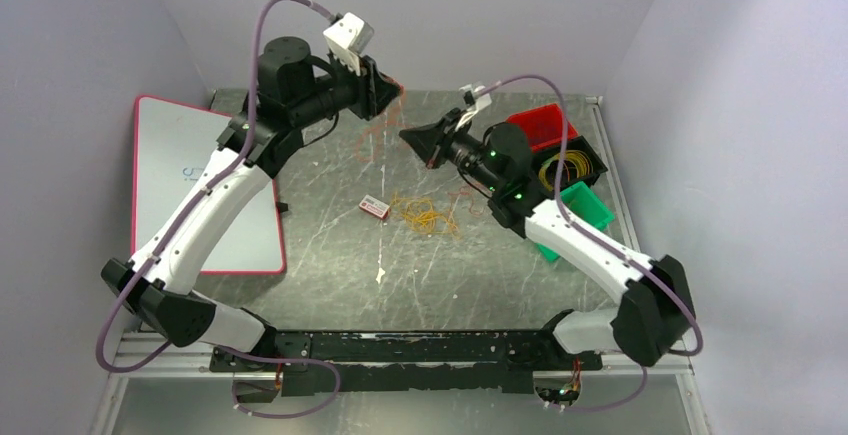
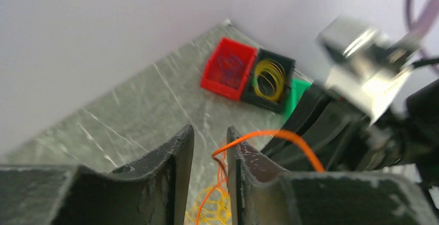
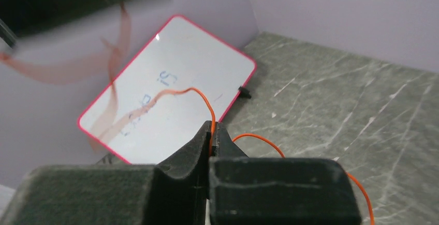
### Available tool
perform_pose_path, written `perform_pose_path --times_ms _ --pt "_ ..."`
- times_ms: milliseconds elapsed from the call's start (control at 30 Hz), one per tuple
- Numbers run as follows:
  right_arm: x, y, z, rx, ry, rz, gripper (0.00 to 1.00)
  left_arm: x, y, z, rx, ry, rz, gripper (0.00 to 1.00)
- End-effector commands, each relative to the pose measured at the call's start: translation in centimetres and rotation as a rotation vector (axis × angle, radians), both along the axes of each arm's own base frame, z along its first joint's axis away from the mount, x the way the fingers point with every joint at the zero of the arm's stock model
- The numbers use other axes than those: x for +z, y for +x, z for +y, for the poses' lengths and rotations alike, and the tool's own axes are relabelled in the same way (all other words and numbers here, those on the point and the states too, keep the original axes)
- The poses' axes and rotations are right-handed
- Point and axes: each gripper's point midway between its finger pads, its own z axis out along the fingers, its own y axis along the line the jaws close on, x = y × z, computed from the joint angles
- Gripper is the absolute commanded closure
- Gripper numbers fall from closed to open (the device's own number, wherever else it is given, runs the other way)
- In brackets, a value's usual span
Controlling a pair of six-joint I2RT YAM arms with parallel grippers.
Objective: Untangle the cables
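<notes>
The right pincer (image 3: 212,132) has its jaws pressed together on a thin orange cable (image 3: 199,93), which arcs off toward 10 o'clock and loops down toward 4 o'clock over the grey counter (image 3: 336,95). A pink-rimmed whiteboard (image 3: 171,64) lies at 11 o'clock.

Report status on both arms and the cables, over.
Right gripper jaws shut on orange cable. Left gripper jaws apart, orange cable running through the gap. Yellow cables heaped on table between arms. Nothing blocking.
</notes>
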Motion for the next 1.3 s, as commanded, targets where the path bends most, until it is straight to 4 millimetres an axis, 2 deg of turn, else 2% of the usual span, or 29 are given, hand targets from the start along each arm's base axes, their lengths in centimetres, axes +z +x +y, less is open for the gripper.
perform_pose_path --times_ms 0,100,200,333,433,700,833,1133,1267 --pt "3.4 1.1 -3.6 -0.202 -0.069 -0.034 1.00 -1.3 -1.6 -1.8 -0.118 -0.072 0.050 0.60" --pt "4.3 2.3 -7.5 -0.404 -0.133 -0.018 1.00 -2.9 -2.2 -2.1 -0.148 -0.081 0.081 0.44" --pt "5.8 2.5 -10.5 -0.532 -0.181 -0.038 1.00 -3.9 -2.7 -2.5 -0.184 -0.079 0.097 0.36" --pt "7.8 2.0 -12.7 -0.606 -0.204 -0.069 1.00 -5.3 -2.7 -2.9 -0.209 -0.060 0.126 0.35" --pt "8.6 1.3 -14.0 -0.641 -0.212 -0.075 1.00 -6.2 -2.6 -3.2 -0.217 -0.049 0.144 0.36" --pt "9.0 -0.7 -17.7 -0.746 -0.237 -0.030 1.00 -7.6 -2.2 -3.8 -0.239 -0.029 0.165 0.36" --pt "8.5 -1.7 -20.5 -0.851 -0.268 0.029 1.00 -8.4 -1.7 -3.8 -0.232 -0.010 0.170 0.35" --pt "5.2 -4.6 -27.9 -1.157 -0.391 0.190 1.00 -10.5 0.4 -4.3 -0.193 0.036 0.199 0.35" --pt "3.4 -6.1 -30.4 -1.259 -0.416 0.228 1.00 -11.2 1.2 -5.0 -0.204 0.049 0.210 0.36"
